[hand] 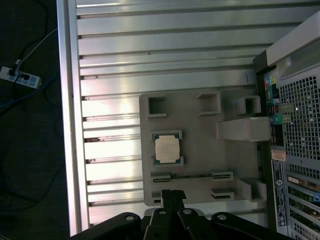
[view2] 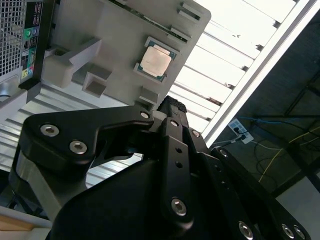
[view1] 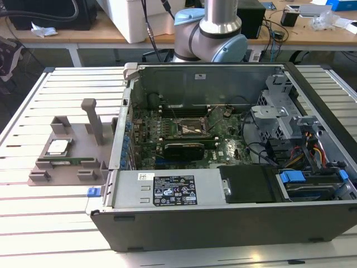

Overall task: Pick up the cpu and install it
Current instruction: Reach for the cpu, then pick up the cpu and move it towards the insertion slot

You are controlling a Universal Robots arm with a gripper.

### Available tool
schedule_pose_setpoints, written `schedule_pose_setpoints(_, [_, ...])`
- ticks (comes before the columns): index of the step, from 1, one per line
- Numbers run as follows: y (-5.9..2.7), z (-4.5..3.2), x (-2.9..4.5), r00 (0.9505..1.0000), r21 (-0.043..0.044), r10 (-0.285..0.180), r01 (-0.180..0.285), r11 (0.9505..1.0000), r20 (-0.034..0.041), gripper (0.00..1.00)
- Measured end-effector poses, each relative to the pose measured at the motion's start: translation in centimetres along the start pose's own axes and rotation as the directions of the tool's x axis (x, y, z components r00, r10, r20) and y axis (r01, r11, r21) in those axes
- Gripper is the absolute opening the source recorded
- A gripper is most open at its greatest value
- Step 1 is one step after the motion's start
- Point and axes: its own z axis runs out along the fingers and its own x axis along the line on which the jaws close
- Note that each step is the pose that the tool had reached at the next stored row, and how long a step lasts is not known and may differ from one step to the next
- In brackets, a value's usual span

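Tool (hand: 172, 194) pressed together, empty, seemingly above the tray (hand: 200, 150) edge. The cpu (hand: 166, 148) sits in its tray pocket. Best to centre squarely and grip the chip edges only.

Black pincer (hand: 173, 196), silver screws (view2: 50, 130); silver arm (view1: 220, 17), pale-blue caps (view1: 187, 15)

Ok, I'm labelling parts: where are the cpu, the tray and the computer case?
cpu (hand: 166, 149): first wrist view, metal top centre.
tray (hand: 200, 150): first wrist view, bare floor.
computer case (view1: 223, 226): exterior view, near side wall.
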Motion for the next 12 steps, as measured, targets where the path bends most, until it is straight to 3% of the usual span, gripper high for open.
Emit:
schedule_pose_setpoints(5, [0.00, 0.00, 0.02, 1.0000, 0.0000, 0.000, 0.000, 1.0000, 0.0001, 0.11])
schedule_pose_setpoints(6, [0.00, 0.00, 0.02, 1.0000, 0.0000, 0.000, 0.000, 1.0000, 0.0000, 0.17])
schedule_pose_setpoints(7, [0.00, 0.00, 0.02, 1.0000, 0.0000, 0.000, 0.000, 1.0000, 0.0000, 0.17])
schedule_pose_setpoints(8, [0.00, 0.00, 0.02, 1.0000, 0.0000, 0.000, 0.000, 1.0000, 0.0000, 0.29])
schedule_pose_setpoints(10, [0.00, 0.00, 0.03, 1.0000, 0.0000, 0.000, 0.000, 1.0000, 0.0000, 0.42])
schedule_pose_setpoints(12, [0.00, 0.00, 0.03, 1.0000, 0.0001, 0.000, 0.000, 1.0000, 0.0000, 0.47])
